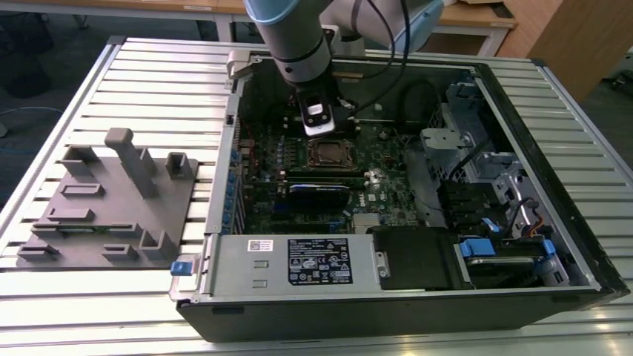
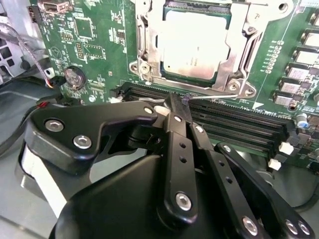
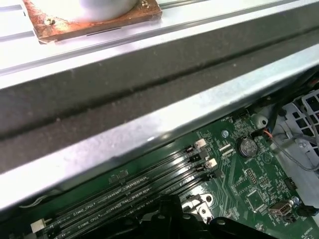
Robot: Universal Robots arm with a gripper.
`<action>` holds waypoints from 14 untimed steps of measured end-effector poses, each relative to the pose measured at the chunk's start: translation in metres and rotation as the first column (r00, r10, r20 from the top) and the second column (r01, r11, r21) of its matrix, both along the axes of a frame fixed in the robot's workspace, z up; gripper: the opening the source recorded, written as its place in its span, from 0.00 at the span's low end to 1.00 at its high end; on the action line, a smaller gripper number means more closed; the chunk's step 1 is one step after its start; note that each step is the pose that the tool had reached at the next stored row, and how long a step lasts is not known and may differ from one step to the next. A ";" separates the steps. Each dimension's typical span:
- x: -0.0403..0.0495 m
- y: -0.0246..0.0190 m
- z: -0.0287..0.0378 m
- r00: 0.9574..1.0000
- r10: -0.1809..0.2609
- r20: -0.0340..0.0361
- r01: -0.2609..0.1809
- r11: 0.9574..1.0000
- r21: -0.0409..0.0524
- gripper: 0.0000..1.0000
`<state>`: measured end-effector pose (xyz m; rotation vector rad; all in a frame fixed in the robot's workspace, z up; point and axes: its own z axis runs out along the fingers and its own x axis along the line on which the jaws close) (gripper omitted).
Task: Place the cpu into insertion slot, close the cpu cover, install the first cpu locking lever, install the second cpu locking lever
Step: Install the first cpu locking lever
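Rests with gripper [image 2: 180,110] pinched shut on nothing, tips at the free end of the locking lever [image 2: 214,96] lying crosswise just ahead, beside the cpu cover [image 2: 240,50] closed over the cpu [image 2: 195,44] beyond.

Green circuit board [image 3: 249,184] inside case. Long black memory slots [image 3: 129,191] run parallel, white latches [image 3: 201,144] at ends. Coin battery [image 3: 244,147] near latches. Silver case rim [image 3: 149,134] beside slots. Ribbed bench [image 3: 224,10] beyond, brown plate [image 3: 99,22] on it. Black pincer [image 3: 169,209] over slots.
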<state>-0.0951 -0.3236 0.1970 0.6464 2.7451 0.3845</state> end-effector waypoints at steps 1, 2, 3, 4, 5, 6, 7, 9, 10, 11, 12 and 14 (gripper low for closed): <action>0.0000 0.0001 -0.0005 1.000 -0.001 0.000 0.001 1.000 -0.001 0.10; -0.0001 0.0002 -0.0011 1.000 -0.002 0.000 0.002 1.000 -0.003 0.10; -0.0001 0.0003 -0.0017 1.000 -0.003 0.000 0.003 1.000 -0.005 0.10; 0.0000 0.0007 -0.0022 1.000 -0.003 0.000 0.003 1.000 -0.006 0.10; 0.0000 0.0011 -0.0025 1.000 -0.003 0.000 0.003 1.000 -0.008 0.10; 0.0000 0.0015 -0.0030 1.000 -0.003 0.000 0.003 1.000 -0.009 0.10; 0.0000 0.0019 -0.0036 1.000 -0.003 0.000 0.003 1.000 -0.011 0.10; 0.0000 0.0028 -0.0046 1.000 -0.004 0.000 0.004 1.000 -0.014 0.10; 0.0000 0.0033 -0.0051 1.000 -0.004 0.000 0.004 1.000 -0.016 0.10; 0.0000 0.0039 -0.0056 1.000 -0.005 0.000 0.005 1.000 -0.017 0.10; 0.0000 0.0045 -0.0061 1.000 -0.005 0.000 0.005 1.000 -0.018 0.10; 0.0001 0.0057 -0.0070 1.000 -0.006 0.000 0.006 1.000 -0.021 0.10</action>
